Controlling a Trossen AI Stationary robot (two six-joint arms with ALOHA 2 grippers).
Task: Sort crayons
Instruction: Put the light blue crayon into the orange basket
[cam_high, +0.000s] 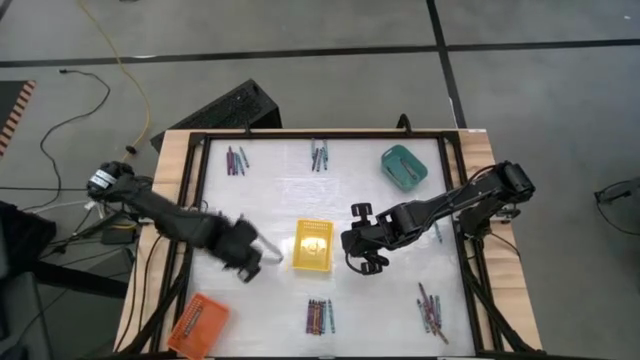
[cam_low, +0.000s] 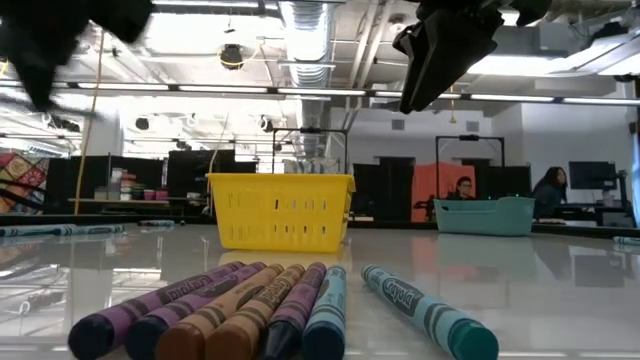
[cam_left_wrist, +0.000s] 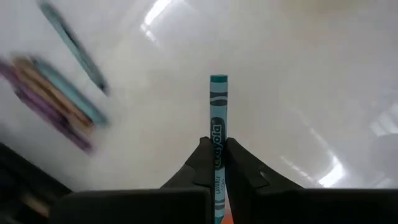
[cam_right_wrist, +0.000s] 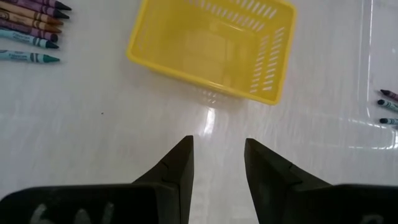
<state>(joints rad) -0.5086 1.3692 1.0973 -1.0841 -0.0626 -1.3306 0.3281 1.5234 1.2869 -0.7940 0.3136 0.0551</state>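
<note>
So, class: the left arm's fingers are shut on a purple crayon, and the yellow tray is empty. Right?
Not quite. The left wrist view shows the left gripper shut on a teal crayon, not a purple one. The yellow tray is indeed empty.

Teal crayon (cam_left_wrist: 218, 134) pinched in left hand (cam_left_wrist: 216, 163); other crayons (cam_low: 250, 305) in clusters.
</note>
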